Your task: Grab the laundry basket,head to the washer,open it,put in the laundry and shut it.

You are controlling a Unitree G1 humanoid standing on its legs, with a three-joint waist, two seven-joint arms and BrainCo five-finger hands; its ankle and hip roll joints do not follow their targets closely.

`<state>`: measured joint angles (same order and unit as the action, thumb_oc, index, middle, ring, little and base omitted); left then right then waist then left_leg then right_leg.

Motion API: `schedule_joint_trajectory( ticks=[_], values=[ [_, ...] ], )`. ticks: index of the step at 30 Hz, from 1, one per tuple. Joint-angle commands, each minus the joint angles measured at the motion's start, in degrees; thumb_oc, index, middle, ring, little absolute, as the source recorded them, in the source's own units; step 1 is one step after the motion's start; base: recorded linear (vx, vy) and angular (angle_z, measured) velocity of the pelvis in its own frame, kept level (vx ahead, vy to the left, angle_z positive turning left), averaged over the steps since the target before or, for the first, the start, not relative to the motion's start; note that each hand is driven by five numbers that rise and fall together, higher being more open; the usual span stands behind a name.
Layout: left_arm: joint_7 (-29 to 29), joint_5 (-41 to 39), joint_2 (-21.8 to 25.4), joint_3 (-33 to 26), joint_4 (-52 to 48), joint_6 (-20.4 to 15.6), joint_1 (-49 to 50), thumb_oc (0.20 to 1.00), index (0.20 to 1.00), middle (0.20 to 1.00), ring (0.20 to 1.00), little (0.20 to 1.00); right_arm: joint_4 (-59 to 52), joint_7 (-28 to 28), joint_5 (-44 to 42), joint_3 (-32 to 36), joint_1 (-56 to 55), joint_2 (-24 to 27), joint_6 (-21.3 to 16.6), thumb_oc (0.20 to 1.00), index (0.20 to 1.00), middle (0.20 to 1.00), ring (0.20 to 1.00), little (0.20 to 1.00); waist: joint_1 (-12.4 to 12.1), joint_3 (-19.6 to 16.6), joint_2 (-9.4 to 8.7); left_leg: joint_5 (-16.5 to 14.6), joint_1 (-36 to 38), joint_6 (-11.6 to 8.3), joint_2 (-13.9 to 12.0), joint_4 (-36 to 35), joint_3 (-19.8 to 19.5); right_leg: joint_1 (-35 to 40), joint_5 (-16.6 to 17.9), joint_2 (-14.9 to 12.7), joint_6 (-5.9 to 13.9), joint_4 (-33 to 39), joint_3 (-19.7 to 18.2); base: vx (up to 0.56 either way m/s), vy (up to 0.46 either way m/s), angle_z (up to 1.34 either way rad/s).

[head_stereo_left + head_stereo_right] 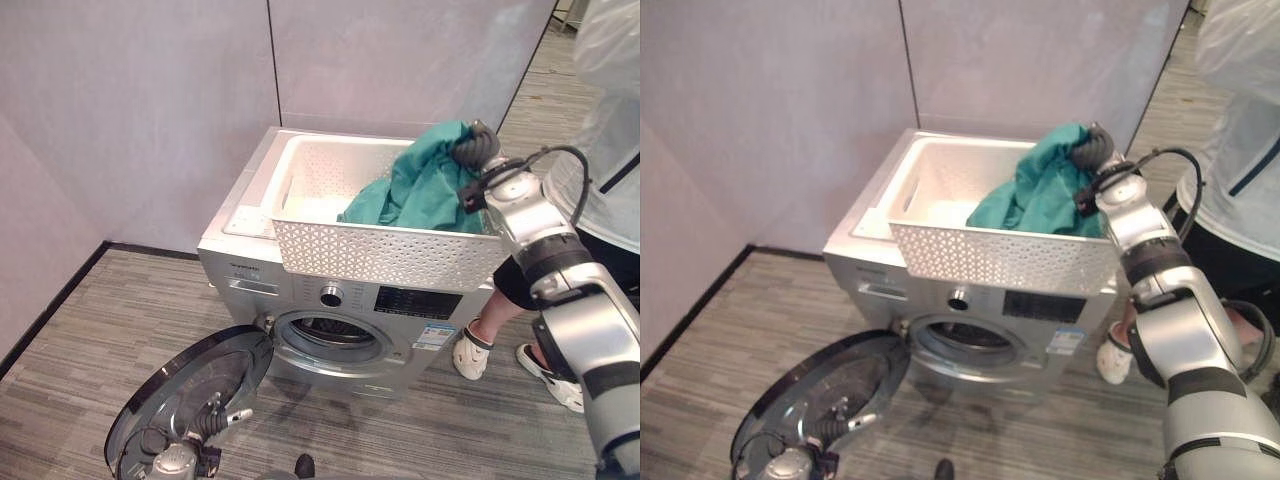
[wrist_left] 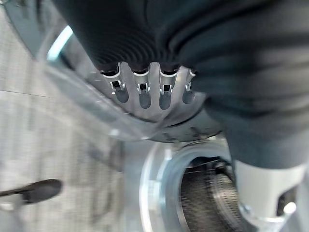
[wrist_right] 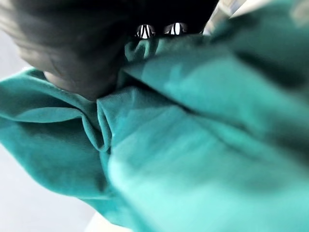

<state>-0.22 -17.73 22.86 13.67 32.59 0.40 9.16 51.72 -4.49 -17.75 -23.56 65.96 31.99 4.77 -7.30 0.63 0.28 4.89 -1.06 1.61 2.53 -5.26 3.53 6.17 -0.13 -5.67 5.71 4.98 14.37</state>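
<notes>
White laundry basket (image 1: 380, 255) sits on top of the washer (image 1: 250, 265), front edge overhanging the control panel. Washer door (image 1: 195, 385) is swung fully open, drum (image 1: 335, 335) exposed and looks empty. Teal garment (image 1: 420, 190) is heaped in the basket's right end, top of the pile riding above the rim.

Right hand (image 1: 478, 148) is buried in the top of that heap; right wrist view has teal cloth bunched up against the fingers (image 3: 145, 31), so it reads as closed on the fabric. Left hand (image 1: 215, 420) is low by the open door, fingers straight, holding nothing.

Person (image 1: 610, 150) stands just right of the washer, close to the right arm.

Handling call: cloth is light, soft, will drape and trail. A bunched grab at the top is fine, but hanging folds could snag on the basket's perforated wall or the door rim on the way down. Basket is light too and may shift if the cloth drags.
</notes>
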Motion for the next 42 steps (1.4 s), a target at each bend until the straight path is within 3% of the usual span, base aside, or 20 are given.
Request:
schedule_joint_trajectory(
  ticks=[1,7,11,13,20,24,31,32,34,35,38,42],
  values=[
    [1.81,-2.67,4.92,-0.75,-3.53,-1.9,-1.6,1.0,1.0,1.0,1.0,1.0,1.0,-3.13,-7.98,-0.82,9.53,0.75,-5.33,0.2,0.2,0.2,0.2,0.2,-2.14,-1.28,-3.44,-6.8,3.94,-2.11,-0.91,2.0,-1.34,-0.72,3.18,-3.88,3.26,-0.59,-0.31,-0.03,-0.023,0.09],
    [2.75,-6.91,9.45,-4.19,-18.57,-3.43,-0.44,1.0,1.0,1.0,1.0,1.0,-4.12,-6.04,-15.27,-1.11,15.2,-2.61,-8.45,0.2,0.2,0.2,0.2,0.2,-3.26,-2.47,-4.14,-6.07,3.91,-2.52,-1.15,1.64,-2.83,-0.21,2.88,-3.34,2.83,-0.75,0.85,-0.03,-0.025,0.12],
    [2.21,-10.09,14.98,-8.97,-30.68,-5.13,0.11,1.0,1.0,1.0,1.0,1.0,-2.88,-7.93,-17.79,-2.98,22.31,-1.16,-10.94,0.2,0.2,0.2,0.2,0.2,-4.48,-3.69,-5.07,-5.33,3.35,-2.87,-1.19,1.28,-5.46,0.35,2.61,-3.29,2.71,-0.82,3.08,-0.03,-0.028,0.37],
    [2.3,-11.6,19.93,-13.47,-34.48,-6.61,-0.23,1.0,1.0,1.0,1.0,1.0,-0.72,-9.64,-19.54,-4.76,27.77,0.81,-12.93,0.2,0.2,0.2,0.2,0.2,-5.51,-4.91,-5.43,-5.02,3.24,-3.15,-1.02,1.03,-7.01,1.03,2.52,-3.42,2.75,-0.61,4.65,0.01,-0.01,0.47],
    [4.06,-15.86,29.24,-22.49,-39.22,-10.22,-4.29,1.0,1.0,1.0,1.0,1.0,-1.22,-10.31,-22.19,-9.27,33.04,3.5,-15.22,0.2,0.2,0.2,0.2,0.2,-6.38,-6.67,-5.9,-4.79,3.1,-3.54,-0.73,0.97,-9.49,2.32,2.08,-3.47,2.75,-0.56,6.91,0.02,-0.002,0.23],
    [5.34,-19.79,30.12,-22.46,-38.64,-11.56,-10.01,1.0,1.0,1.0,1.0,1.0,-3.3,-9.95,-24.0,-9.73,31.56,2.03,-15.82,0.2,0.2,0.2,0.2,0.2,-5.84,-7.03,-5.5,-4.85,3.46,-3.57,-0.7,0.96,-9.51,2.63,1.75,-3.29,2.52,-0.68,6.87,0.0,0.0,0.06],
    [7.88,-21.56,29.24,-13.33,-35.07,-12.78,-25.04,1.0,1.0,1.0,1.0,1.0,-6.0,-9.49,-26.23,-9.45,28.22,-2.27,-15.54,0.2,0.2,0.2,0.2,0.2,-4.91,-7.26,-5.16,-5.0,3.94,-3.63,-0.84,0.93,-9.03,2.91,1.3,-3.11,2.19,-0.9,6.46,0.0,0.0,0.0],
    [8.02,-21.72,28.72,-8.42,-35.32,-12.93,-31.29,1.0,1.0,1.0,1.0,1.0,-6.14,-9.42,-26.48,-10.12,27.97,-4.02,-15.24,0.2,0.2,0.2,0.2,0.2,-4.38,-7.26,-5.02,-5.05,4.14,-3.63,-0.88,0.93,-8.78,2.96,1.26,-3.03,2.12,-0.98,6.09,0.0,0.0,0.0],
    [8.42,-22.02,27.46,-5.36,-35.08,-13.0,-34.82,1.0,1.0,1.0,1.0,1.0,-6.1,-9.72,-26.76,-10.08,27.78,-5.26,-15.34,0.2,0.2,0.2,0.2,0.2,-4.09,-7.29,-4.94,-5.03,4.2,-3.64,-0.9,0.9,-8.65,2.99,1.23,-2.98,2.09,-1.03,6.03,0.0,0.0,0.0],
    [8.82,-21.91,26.09,-0.54,-34.06,-12.99,-40.83,1.0,1.0,1.0,1.0,1.0,-5.83,-9.85,-26.84,-10.54,28.14,-6.95,-15.18,0.2,0.2,0.2,0.2,0.2,-3.43,-7.4,-4.75,-4.98,4.23,-3.65,-0.94,0.85,-8.39,2.86,1.3,-2.91,2.06,-1.06,5.72,-0.01,0.005,-0.04],
    [9.65,-21.81,22.88,6.19,-32.4,-12.72,-48.2,1.0,1.0,1.0,1.0,1.0,-5.69,-10.16,-27.79,-10.96,28.26,-9.53,-15.09,0.2,0.2,0.2,0.2,0.2,-2.81,-7.35,-4.79,-4.81,4.19,-3.68,-1.05,0.79,-8.08,2.55,1.45,-2.82,2.05,-1.07,5.19,0.0,0.0,0.0],
    [9.97,-24.66,18.64,11.66,-29.98,-12.55,-54.28,1.0,1.0,1.0,1.0,1.0,-6.37,-10.44,-29.21,-11.74,28.42,-11.5,-15.09,0.2,0.2,0.2,0.2,0.2,-1.99,-7.09,-4.83,-4.67,4.17,-3.68,-1.06,0.75,-7.5,2.21,1.62,-2.72,2.03,-1.09,4.68,-0.01,-0.003,-0.08]
  ],
)
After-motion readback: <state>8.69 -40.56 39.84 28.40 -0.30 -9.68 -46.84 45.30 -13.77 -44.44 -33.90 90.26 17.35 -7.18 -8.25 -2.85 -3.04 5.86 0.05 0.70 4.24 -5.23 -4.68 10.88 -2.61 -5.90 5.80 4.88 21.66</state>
